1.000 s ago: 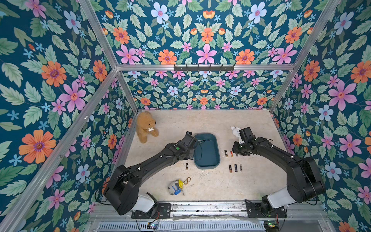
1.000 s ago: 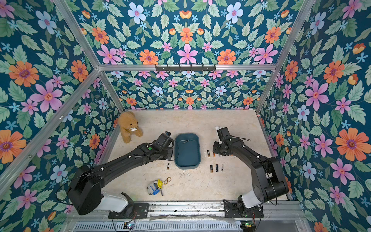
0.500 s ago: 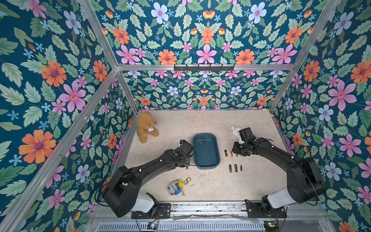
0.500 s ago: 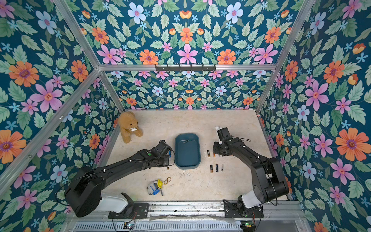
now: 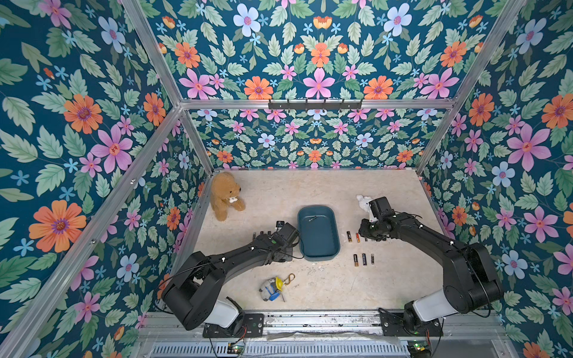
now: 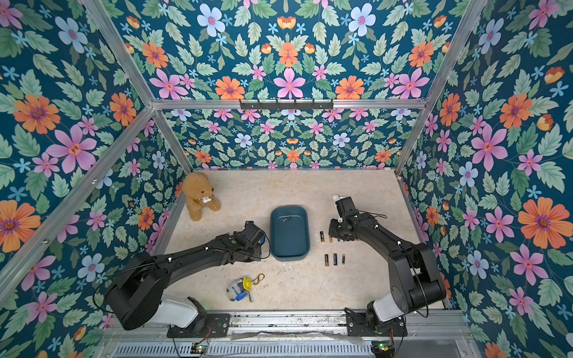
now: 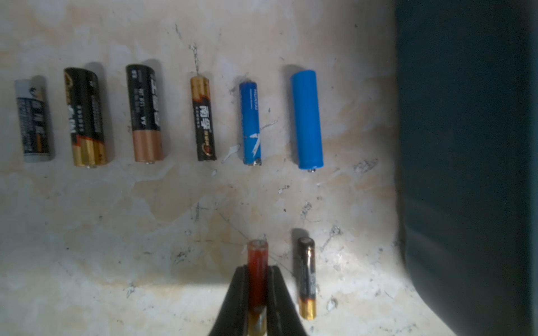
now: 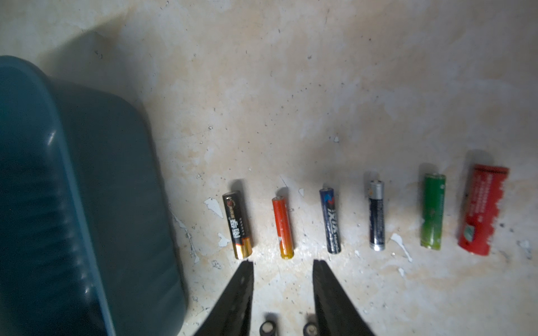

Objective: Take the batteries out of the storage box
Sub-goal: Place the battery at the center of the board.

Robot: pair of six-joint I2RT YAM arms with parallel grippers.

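Floral walls point(image 5: 77, 124) close in your mottled, chipped beige tabletop point(image 5: 310, 192). The smooth teal storage box point(image 5: 319, 245) sits mid-table, with batteries point(image 8: 332, 221) lined in rows on the tabletop on either side of it. Your left fingers point(image 7: 235, 302) pinch a slim red battery point(image 7: 257, 261) near the box. Your right fingers point(image 8: 235, 305) stand partly apart, empty, by their row. A teddy bear point(image 5: 224, 196) and a keyring toy point(image 5: 273, 288) lie well clear.

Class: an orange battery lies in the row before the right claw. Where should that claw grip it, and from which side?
Mid-length, from straight above, jaws across its width. The orange battery lies flat, so only its long round sides are free, and gaps to the black-gold battery and dark blue battery likely admit a fingertip each side.
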